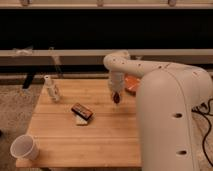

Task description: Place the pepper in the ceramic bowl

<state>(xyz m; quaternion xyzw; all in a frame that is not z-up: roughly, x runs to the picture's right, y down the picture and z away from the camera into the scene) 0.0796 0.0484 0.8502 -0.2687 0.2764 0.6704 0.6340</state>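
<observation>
Camera view: pincer (116, 96) points down at frame centre, right of the dark block (81, 110) with its orange stripe. It is clamped on the pepper (116, 98), which is small, slim and dark red and hangs at the tips above the worktop (65, 135). The orange-brown ceramic bowl (131, 84) sits just right, partly hidden behind the arm. White cup (24, 147) lower left; white bottle (51, 89) at the worktop's upper left.

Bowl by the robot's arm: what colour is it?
Orange-brown, seen in the camera view; the gripper, holding the pepper, hangs beside the bowl.
</observation>
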